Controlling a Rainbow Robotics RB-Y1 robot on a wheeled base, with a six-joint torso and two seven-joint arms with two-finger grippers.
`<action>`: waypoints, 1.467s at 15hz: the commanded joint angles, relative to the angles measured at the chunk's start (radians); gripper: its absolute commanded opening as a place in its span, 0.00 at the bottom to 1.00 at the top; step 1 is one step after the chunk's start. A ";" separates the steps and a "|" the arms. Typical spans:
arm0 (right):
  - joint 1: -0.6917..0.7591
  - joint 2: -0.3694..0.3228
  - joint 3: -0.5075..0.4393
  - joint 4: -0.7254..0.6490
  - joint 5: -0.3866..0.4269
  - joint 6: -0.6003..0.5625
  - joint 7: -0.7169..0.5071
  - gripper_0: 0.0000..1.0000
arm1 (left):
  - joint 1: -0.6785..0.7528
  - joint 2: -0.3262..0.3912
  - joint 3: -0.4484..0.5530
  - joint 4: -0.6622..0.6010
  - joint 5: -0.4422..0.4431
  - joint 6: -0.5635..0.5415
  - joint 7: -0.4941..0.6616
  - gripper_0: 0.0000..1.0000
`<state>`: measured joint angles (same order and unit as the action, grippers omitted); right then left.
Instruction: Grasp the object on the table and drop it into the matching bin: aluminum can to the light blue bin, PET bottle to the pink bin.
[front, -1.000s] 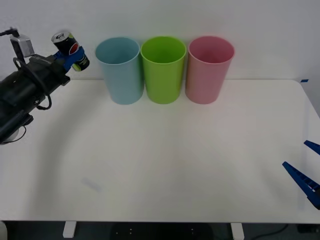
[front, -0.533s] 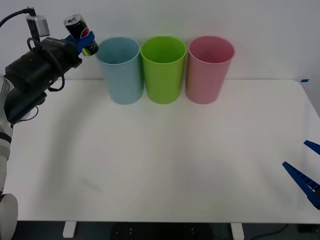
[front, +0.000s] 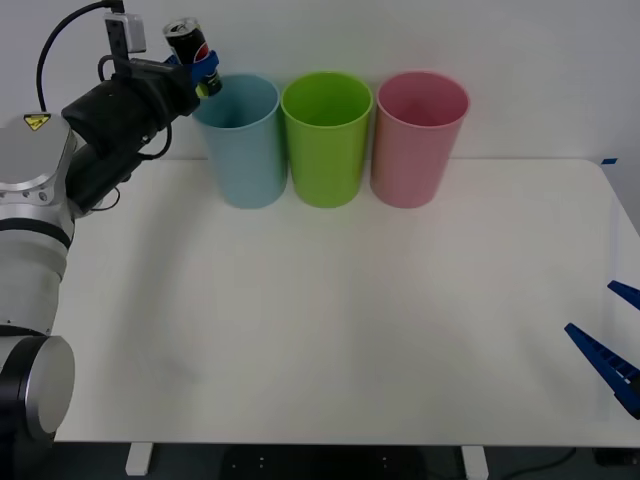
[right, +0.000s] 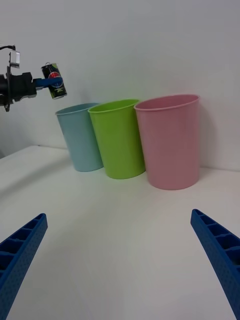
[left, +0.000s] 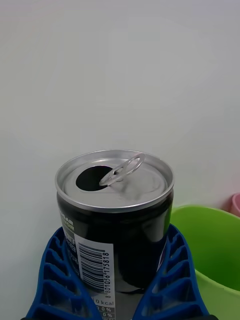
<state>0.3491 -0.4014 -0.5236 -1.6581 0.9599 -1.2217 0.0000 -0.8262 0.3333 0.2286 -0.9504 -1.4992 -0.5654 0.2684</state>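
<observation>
Left wrist view gives us the aluminum can (left: 114, 220) close up: its tab is lifted and the mouth open, so we judge it empty, light, thin-walled and easily dented, best pinched mid-body as the left gripper (front: 203, 72) has it, blue fingers (left: 172, 280) clamped on both sides. We see that arm raised and reaching forward, the can tilted in the air just beside the light blue bin (front: 240, 140) rim, above the table (front: 330, 320). Our right gripper (front: 612, 345) waits well above the table at the right edge, fingers apart.
</observation>
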 joint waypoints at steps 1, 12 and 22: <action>0.000 0.000 0.000 0.000 0.000 0.000 0.000 1.00 | -0.064 -0.023 0.000 0.082 -0.047 0.053 -0.012 0.00; 0.000 0.000 0.000 0.000 0.000 0.000 0.000 1.00 | -0.139 -0.057 -0.009 0.186 -0.085 0.173 -0.038 0.02; 0.000 0.000 0.000 0.000 0.000 0.000 0.000 1.00 | -0.139 -0.057 -0.025 0.186 -0.044 0.174 -0.044 1.00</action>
<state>0.3490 -0.4014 -0.5236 -1.6581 0.9599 -1.2217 0.0000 -0.9652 0.2761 0.2053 -0.7638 -1.5495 -0.3916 0.2251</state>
